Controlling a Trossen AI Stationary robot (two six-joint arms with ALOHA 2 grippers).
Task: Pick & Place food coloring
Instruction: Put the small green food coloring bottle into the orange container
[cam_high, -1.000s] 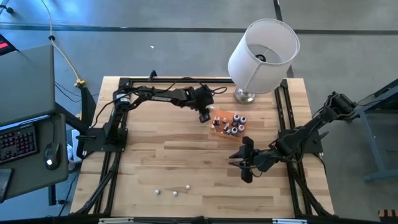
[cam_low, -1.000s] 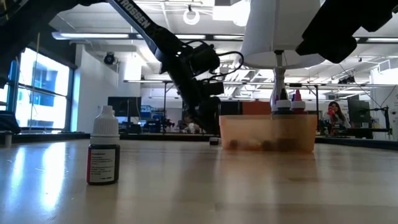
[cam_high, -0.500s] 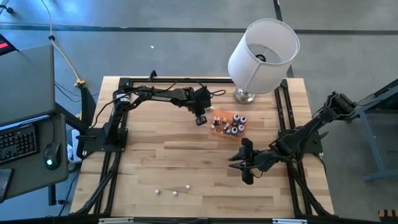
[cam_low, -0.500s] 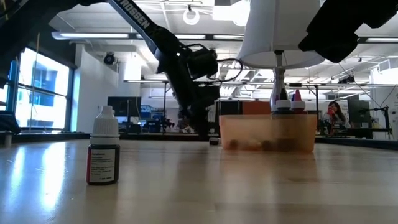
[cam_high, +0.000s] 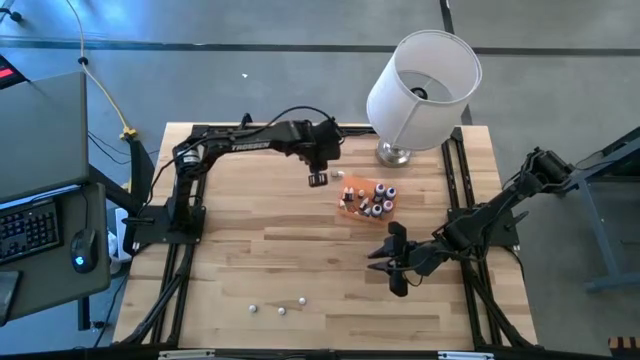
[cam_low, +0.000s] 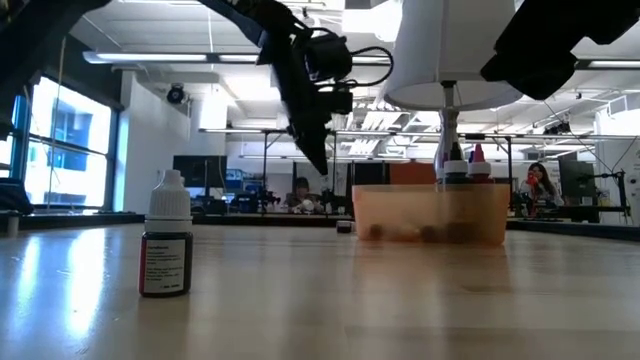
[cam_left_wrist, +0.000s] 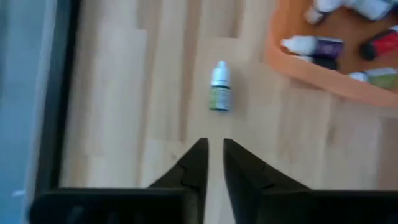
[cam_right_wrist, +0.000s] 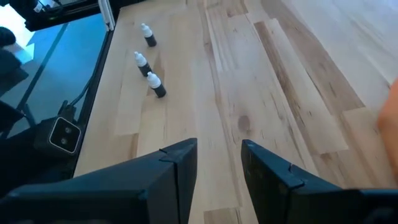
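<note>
An orange tray right of the table's middle holds several food coloring bottles. One green-bodied bottle lies on its side on the wood just outside the tray's left wall. My left gripper hangs above that bottle, raised well off the table. Its fingers point down, all but shut, with nothing between them. My right gripper waits open over the table's right half, nearer the front than the tray.
Three more bottles stand near the table's front edge, also seen in the right wrist view; one is close to the low camera. A tilted white lamp stands at the far right, behind the tray.
My left gripper has risen from low over the table beside the tray's left side and drawn back toward the far edge. The tray and the bottles have stayed where they were.
</note>
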